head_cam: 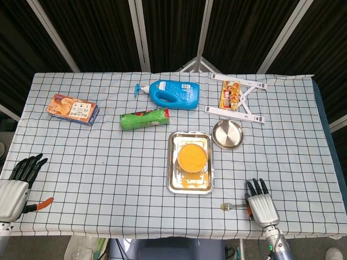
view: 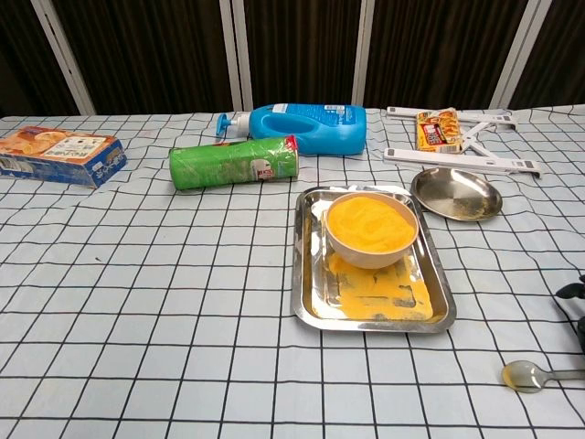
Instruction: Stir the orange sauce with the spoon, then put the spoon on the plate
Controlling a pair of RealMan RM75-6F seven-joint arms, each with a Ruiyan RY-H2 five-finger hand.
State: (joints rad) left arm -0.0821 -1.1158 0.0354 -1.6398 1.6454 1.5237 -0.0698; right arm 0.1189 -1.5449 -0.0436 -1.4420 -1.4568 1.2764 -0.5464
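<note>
So far nothing looks stirred: at far lower left of the head view the left hand rests idle, fingers extended, holding nothing, well apart from the work. Centre frame, the bowl of orange sauce sits in the steel tray, the empty plate just beside its upper right. Lower right, the spoon lies flat on the cloth with its handle under the right hand; whether those fingers grip it I cannot tell, so pick-up, stirring and placing all appear left.

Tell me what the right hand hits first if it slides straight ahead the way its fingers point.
Probably the round plate: the right hand points up the cloth, passing right of the tray but into the plate's right side. The spoon lies beside it, not ahead. Depth is uncertain.
</note>
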